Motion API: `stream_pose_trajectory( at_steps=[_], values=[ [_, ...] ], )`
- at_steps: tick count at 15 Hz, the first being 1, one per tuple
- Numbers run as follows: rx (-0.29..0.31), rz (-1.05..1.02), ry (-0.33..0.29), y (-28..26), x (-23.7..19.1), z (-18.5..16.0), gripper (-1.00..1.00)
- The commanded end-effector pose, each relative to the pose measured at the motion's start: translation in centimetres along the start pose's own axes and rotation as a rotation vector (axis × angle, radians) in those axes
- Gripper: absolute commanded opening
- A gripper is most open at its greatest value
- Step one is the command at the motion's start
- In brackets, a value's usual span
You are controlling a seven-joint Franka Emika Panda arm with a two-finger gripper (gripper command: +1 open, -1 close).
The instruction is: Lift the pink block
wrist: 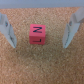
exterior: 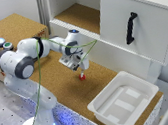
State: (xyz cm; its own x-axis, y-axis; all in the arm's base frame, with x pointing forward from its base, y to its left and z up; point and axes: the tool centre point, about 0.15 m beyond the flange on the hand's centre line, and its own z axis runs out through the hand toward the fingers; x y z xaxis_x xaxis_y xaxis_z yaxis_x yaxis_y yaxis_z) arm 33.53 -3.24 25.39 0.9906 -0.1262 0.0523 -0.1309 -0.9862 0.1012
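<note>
Pink block (wrist: 37,35) lies between spread fingers (wrist: 8,31) of gripper (wrist: 40,35)

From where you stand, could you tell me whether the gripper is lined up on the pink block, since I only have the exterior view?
Observer: Yes; in the wrist view the pink block sits between the two open fingers of the gripper, touching neither.
Operator: Thank you. Is it centred in the gap?
Observer: Roughly; it lies slightly nearer one finger than the other.
Operator: Is anything printed on it?
Observer: A dark letter-like mark shows on the top face; I cannot read it reliably.
</note>
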Motion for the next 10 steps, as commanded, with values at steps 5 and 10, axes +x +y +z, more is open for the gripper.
stream_pose_trajectory(
  at_steps=[5, 10],
  values=[
    [0.105, -0.116, 0.097, 0.8, 5.6, 2.1, 1.00],
    [0.159, -0.112, 0.103, 0.9, 7.9, 3.8, 1.00]
  ],
)
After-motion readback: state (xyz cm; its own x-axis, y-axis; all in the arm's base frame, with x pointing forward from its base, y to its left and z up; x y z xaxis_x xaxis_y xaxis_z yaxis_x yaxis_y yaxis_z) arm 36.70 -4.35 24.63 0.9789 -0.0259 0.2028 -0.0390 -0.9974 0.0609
